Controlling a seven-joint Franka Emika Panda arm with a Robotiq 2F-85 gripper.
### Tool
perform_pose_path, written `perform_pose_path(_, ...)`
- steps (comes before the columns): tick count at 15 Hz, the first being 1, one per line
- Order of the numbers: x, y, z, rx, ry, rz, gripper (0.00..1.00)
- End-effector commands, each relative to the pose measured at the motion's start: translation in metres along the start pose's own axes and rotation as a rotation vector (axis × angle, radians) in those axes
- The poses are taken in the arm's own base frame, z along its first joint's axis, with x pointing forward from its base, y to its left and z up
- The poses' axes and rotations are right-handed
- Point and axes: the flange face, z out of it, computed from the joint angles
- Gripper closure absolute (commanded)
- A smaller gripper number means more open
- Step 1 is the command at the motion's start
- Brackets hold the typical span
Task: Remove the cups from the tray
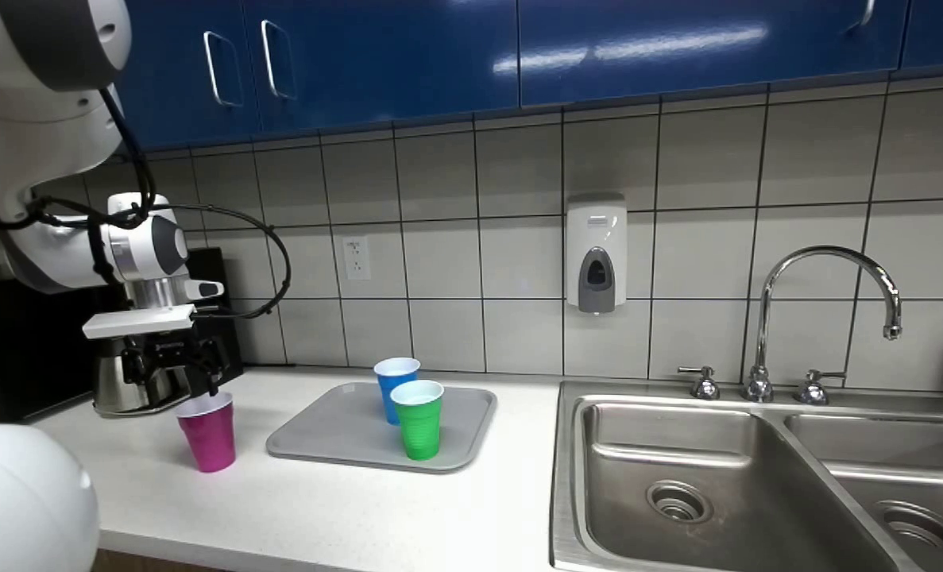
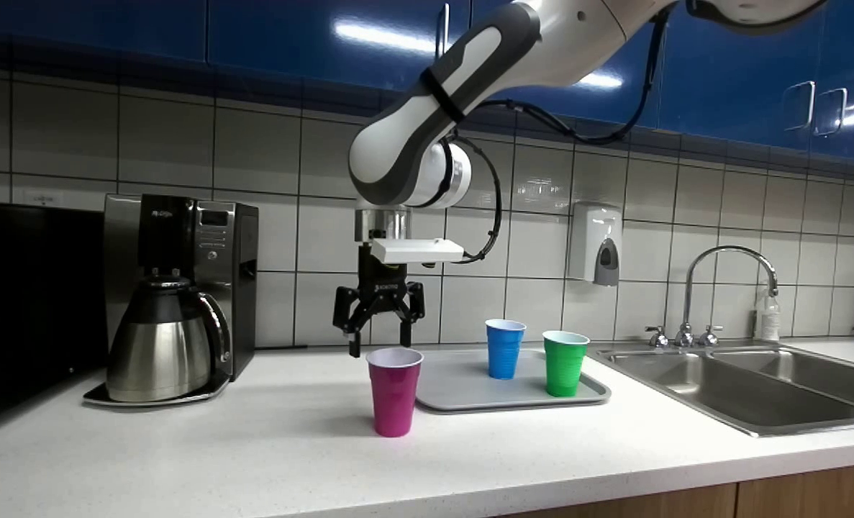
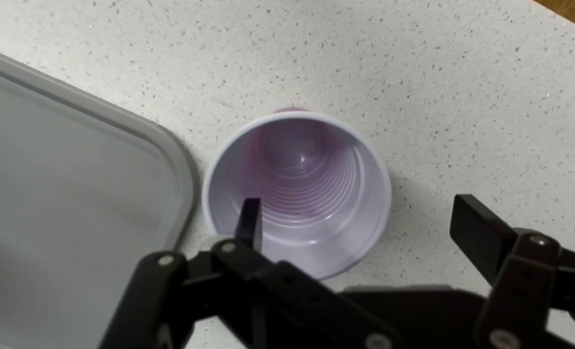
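The pink cup (image 1: pixel 210 438) stands upright on the counter beside the tray (image 1: pixel 328 425), in both exterior views (image 2: pixel 393 403). The blue cup (image 2: pixel 504 354) and the green cup (image 2: pixel 565 367) stand upright on the tray. My gripper (image 2: pixel 380 349) is open and empty, pointing down, with its fingertips about level with or above the pink cup's rim. In the wrist view one finger of the gripper (image 3: pixel 359 198) overlaps the pink cup's mouth (image 3: pixel 297 194) and the other is over the counter to its right. The tray's corner (image 3: pixel 88 194) lies left of the cup; the blue and green cups are out of that view.
A steel coffee pot (image 2: pixel 160 352) with its coffee maker (image 2: pixel 243 288) stands at the left end of the counter. A steel sink (image 1: pixel 662 461) with a faucet (image 1: pixel 765 318) is right of the tray. A tiled wall with a soap dispenser (image 1: pixel 597 250) is behind.
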Motion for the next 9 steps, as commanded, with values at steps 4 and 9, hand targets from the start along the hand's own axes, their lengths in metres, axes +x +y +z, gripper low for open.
perform_pose_path(4, 0.001, 0.011, -0.032, -0.002, 0.034, 0.029, 0.0)
perform_pose_path(9, 0.0, 0.024, -0.043, -0.005, 0.051, 0.051, 0.0)
